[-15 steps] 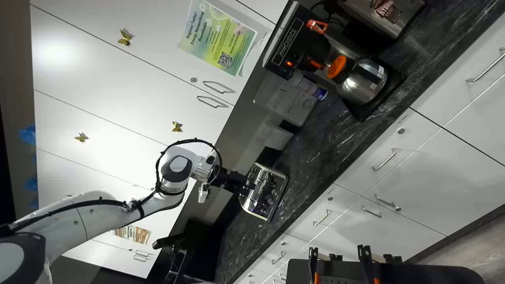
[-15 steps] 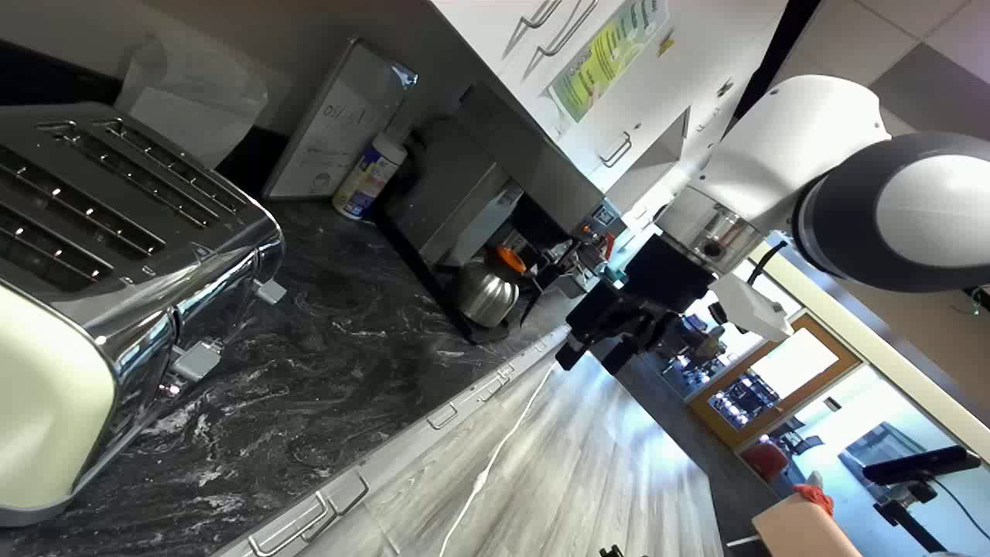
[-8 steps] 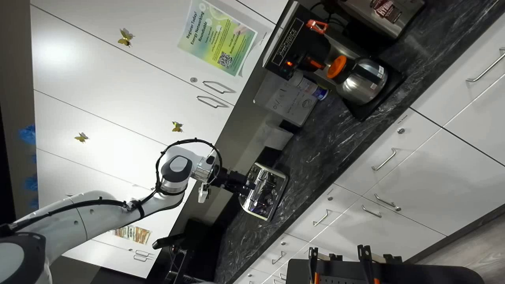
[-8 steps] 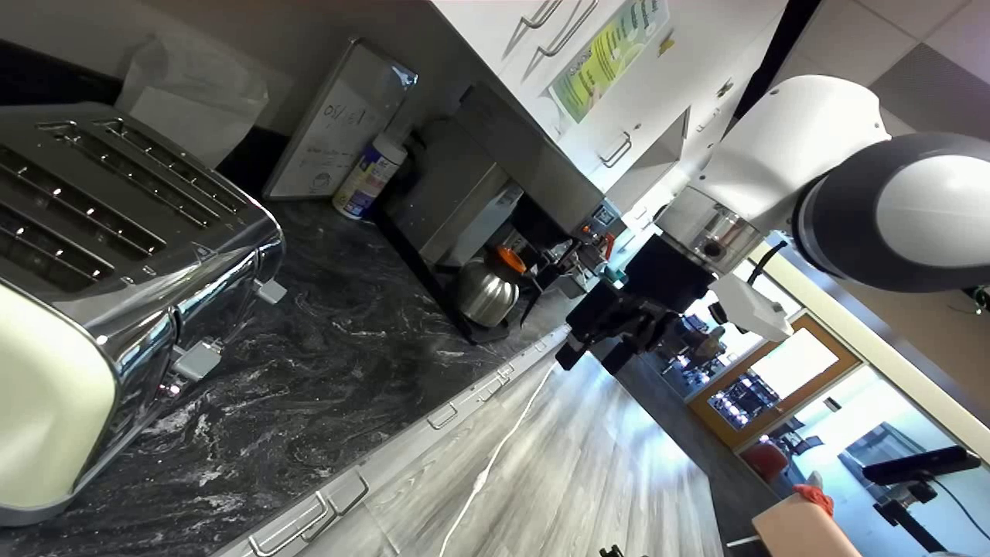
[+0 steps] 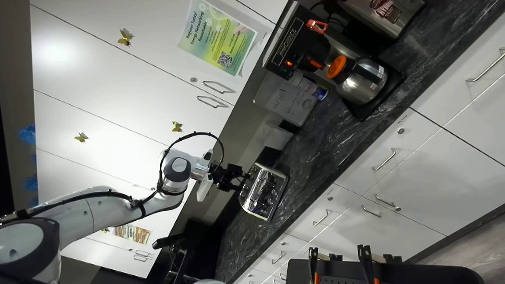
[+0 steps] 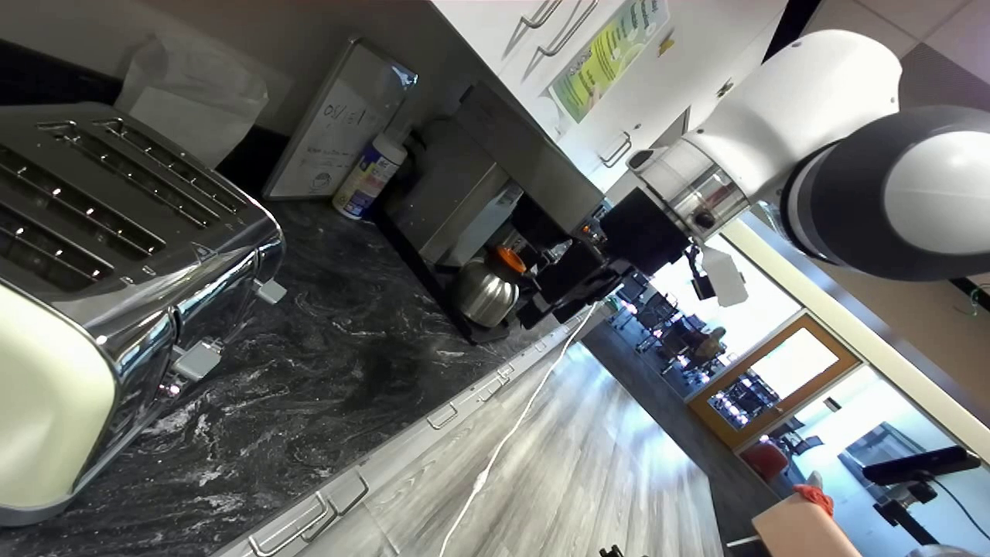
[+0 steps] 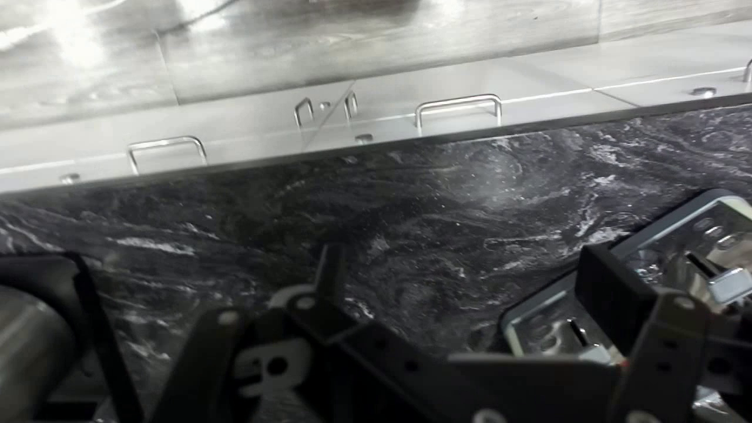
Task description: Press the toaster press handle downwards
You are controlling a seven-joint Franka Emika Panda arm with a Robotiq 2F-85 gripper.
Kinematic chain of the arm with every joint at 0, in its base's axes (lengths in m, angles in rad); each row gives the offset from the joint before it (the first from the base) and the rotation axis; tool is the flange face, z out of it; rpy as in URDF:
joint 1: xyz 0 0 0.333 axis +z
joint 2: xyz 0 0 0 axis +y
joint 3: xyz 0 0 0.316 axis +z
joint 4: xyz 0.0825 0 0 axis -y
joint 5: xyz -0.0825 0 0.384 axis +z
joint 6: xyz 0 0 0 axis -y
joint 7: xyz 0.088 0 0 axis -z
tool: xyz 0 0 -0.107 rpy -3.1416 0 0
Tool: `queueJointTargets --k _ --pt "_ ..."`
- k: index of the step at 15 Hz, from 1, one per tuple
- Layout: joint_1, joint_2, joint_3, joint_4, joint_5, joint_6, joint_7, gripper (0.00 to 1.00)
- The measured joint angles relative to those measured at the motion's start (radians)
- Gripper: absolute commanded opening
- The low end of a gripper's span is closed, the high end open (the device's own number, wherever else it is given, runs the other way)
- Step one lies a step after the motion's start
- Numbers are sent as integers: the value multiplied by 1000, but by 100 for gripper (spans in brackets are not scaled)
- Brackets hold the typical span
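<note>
The toaster (image 6: 139, 224) has shiny silver sides, cream ends and a dark slotted top. It stands on the dark counter; it also shows in an exterior view (image 5: 262, 197) and at the lower right of the wrist view (image 7: 546, 329). Its small grey press handle (image 6: 199, 360) juts from the shiny side, with a second handle (image 6: 271, 291) beside it. Both sit high in their slots. In the wrist view, handles show (image 7: 731, 286), one partly hidden by my gripper. My gripper (image 7: 473, 282) is open and empty, held above the counter. An exterior view shows the gripper (image 6: 545, 313) apart from the toaster.
A coffee maker (image 6: 464, 178) with a steel, orange-topped pot (image 6: 486, 294) stands farther along the counter (image 6: 332, 348). A whiteboard (image 6: 332, 131), a bottle (image 6: 370, 176) and a pale bag (image 6: 193, 100) are along the wall. Cabinets (image 5: 98, 79) hang above the counter.
Between half a second ago and now, my gripper has moved sideways and turned at the wrist, and the arm has shifted. The toaster and its handles have not moved.
</note>
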Motion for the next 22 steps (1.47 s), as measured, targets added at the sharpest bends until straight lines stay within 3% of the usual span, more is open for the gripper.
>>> queueJointTargets --k 9,15,16,18,22 --pt "152 246 20 216 34 35 -330 100" --pt "170 344 32 288 5 26 -345 100" --pt "170 344 32 288 5 26 -345 75" --pt "170 345 32 288 6 54 -345 66" --pt "178 356 40 287 7 187 -344 34"
